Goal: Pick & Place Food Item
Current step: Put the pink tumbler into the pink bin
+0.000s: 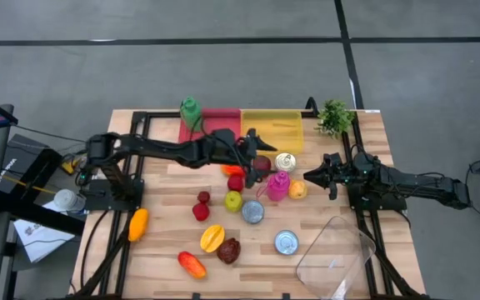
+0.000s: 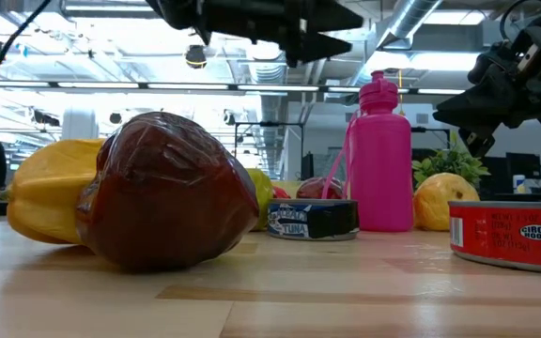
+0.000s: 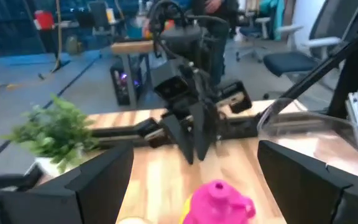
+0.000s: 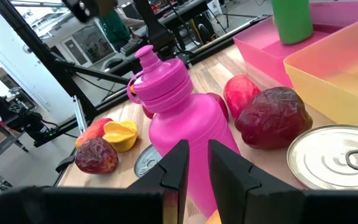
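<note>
Left gripper (image 1: 261, 151): reaches across the table's middle, above the clutter just in front of the yellow bin (image 1: 272, 128); fingers (image 3: 98, 180) spread wide, nothing between them.

Right gripper (image 1: 309, 177): at the table's right side, near the pink bottle (image 1: 277, 185); fingers (image 4: 178, 165) close together with a narrow slit between, holding nothing.

Containers: pink bin (image 1: 211, 123) beside the yellow bin at the far edge; a green bottle (image 1: 191, 110) stands at the pink bin's corner. Clear plastic tub (image 1: 333, 254) at the near right.

Food items, all on the tabletop: dark red fruit (image 4: 273, 116), red apple (image 4: 241, 91) beside it, yellow-green apple (image 1: 233, 200), peach (image 1: 297, 190) touching the pink bottle, starfruit (image 1: 212, 237), orange pepper (image 1: 138, 223), mango (image 1: 192, 264).

Cans: three tins (image 1: 286, 242) among the fruit.

Potted plant (image 1: 335, 117): far right corner.
</note>
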